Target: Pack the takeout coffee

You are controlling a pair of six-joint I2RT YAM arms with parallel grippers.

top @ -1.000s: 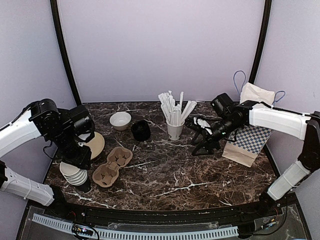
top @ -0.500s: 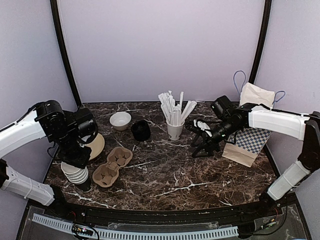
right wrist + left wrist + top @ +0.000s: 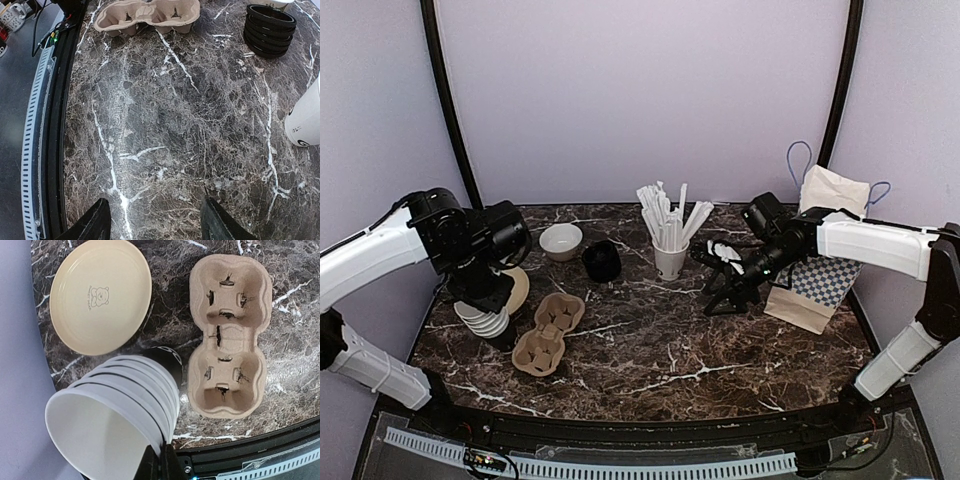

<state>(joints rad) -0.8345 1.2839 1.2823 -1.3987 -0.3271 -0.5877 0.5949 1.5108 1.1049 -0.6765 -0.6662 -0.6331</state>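
- The left hand (image 3: pixel 161 466) is pressed together, pinching the rim of the top cup in the stack of cups (image 3: pixel 125 400).
- That stack leans, its black foot just beside the cardboard carrier (image 3: pixel 230 335) and near the cream plate (image 3: pixel 100 295).
- The right hand (image 3: pixel 155 220) hangs with fingers spread over the bare bench (image 3: pixel 200 125), holding nothing, between the straw cup (image 3: pixel 670 262) and the paper bag (image 3: pixel 815 285).
- A low stack of lids (image 3: pixel 270 22) sits near the straw cup.
- Where the takeout coffee stands cannot be told from these views.
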